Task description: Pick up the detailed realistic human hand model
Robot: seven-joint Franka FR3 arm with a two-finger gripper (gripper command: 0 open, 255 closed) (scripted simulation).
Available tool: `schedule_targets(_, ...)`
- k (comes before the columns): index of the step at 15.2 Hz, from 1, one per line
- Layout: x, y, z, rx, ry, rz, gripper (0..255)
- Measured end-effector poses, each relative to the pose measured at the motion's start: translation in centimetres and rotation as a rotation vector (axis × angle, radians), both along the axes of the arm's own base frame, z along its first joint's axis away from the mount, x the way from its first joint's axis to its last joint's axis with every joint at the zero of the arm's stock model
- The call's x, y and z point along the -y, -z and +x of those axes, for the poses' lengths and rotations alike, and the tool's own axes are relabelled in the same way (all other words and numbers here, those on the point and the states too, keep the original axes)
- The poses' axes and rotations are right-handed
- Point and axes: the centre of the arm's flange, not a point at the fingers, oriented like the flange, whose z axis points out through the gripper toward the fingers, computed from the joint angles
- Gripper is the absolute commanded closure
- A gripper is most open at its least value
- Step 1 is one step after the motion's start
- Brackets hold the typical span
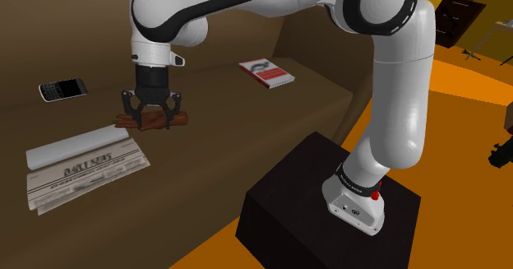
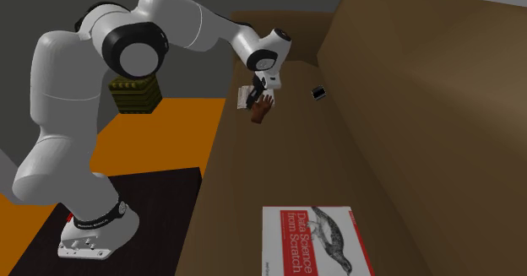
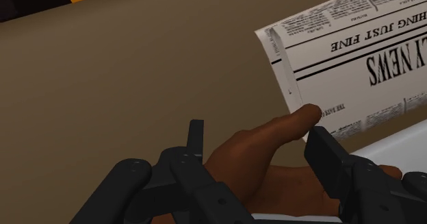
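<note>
The dark brown human hand model [image 1: 183, 118] [image 2: 262, 112] [image 3: 253, 154] shows against the brown sofa seat [image 1: 230, 136], near the corner of a newspaper. My black gripper [image 1: 152, 121] [image 2: 261, 102] [image 3: 256, 137] comes straight down on it. Its fingers stand on either side of the palm, wide open over the model. The thumb tip pokes out beside one finger [image 3: 327, 154]. Whether the model rests on the seat or hangs just above it I cannot tell.
A folded newspaper [image 1: 82, 164] [image 3: 349, 51] lies just beside the hand. A black phone [image 1: 63, 88] [image 2: 318, 93] sits further back, and a red and white book [image 1: 265, 72] [image 2: 317, 240] lies on the seat towards the stand [image 1: 329, 201]. An olive crate [image 2: 133, 93] stands on the orange floor.
</note>
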Motion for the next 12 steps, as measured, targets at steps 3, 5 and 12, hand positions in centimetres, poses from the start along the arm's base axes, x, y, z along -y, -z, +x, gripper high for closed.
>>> schedule_targets(3, 0.2, -1.5, 0.0, 0.000, 0.000, 0.000, 255)
schedule_targets(5, 0.2, -2.5, 0.0, 0.000, 0.000, 0.000, 255)
schedule_targets(12, 0.2, -6.2, -0.1, 0.000, 0.000, 0.000, 255)
